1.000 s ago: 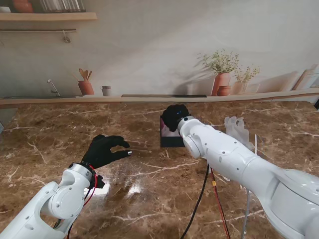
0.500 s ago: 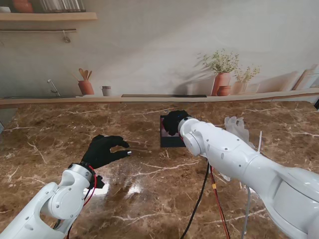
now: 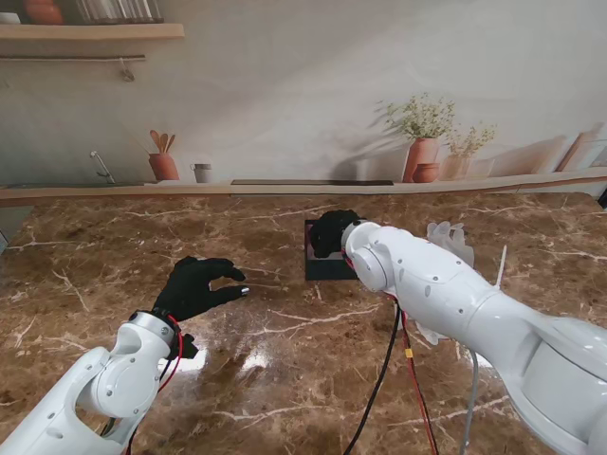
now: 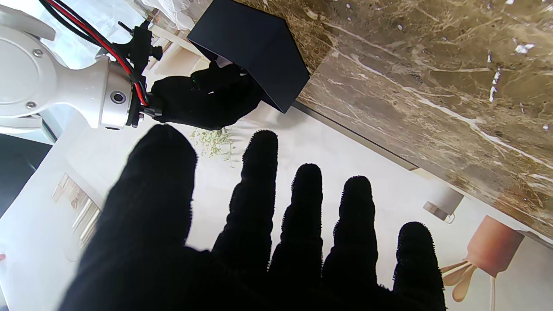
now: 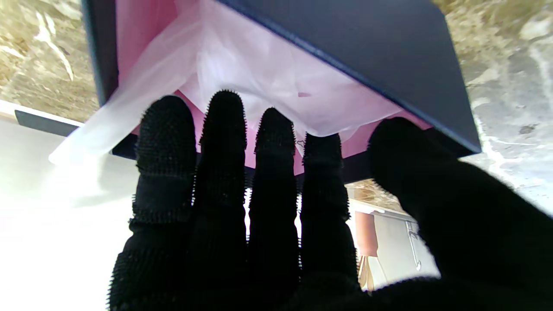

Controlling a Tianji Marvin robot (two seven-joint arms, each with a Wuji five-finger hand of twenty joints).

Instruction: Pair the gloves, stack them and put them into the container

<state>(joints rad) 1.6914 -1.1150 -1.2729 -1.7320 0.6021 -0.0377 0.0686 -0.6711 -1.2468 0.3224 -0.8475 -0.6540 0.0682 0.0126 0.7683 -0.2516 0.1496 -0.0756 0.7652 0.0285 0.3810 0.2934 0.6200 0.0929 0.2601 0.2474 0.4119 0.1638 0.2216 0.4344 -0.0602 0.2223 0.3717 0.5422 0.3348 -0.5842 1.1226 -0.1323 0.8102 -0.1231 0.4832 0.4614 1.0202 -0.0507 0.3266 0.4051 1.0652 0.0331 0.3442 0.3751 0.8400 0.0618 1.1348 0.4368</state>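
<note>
Nearest to me, the left arm rises from the near left corner, and the left robot hand [image 3: 197, 287] hovers over the brown marbled desk [image 3: 114, 256] with its black-covered fingers [image 4: 258, 181] spread apart and nothing between them; it is open. It sits well apart from the container, on the left side of the desk.

Farther from me, the right arm reaches in from the near right corner toward the middle of the desk. The right robot hand [image 3: 332, 232] is over the container [image 3: 321, 266], a dark blue box with a pink inside. In the right wrist view the four fingers [image 5: 222, 138] lie straight and side by side, the thumb held apart, with their tips at the translucent white gloves [image 5: 259, 73] that lie crumpled inside the box. One edge of the thin material hangs out over the container's rim. The fingers do not appear to pinch the material, so this hand reads as open, though whether the tips touch the gloves cannot be told.

To the right of the container, just beyond the right forearm, another pale translucent glove [image 3: 453, 242] lies on the desk, partly hidden by the arm.

At the far edge, a ledge carries terracotta pots [image 3: 421, 156] holding dried plants.
</note>
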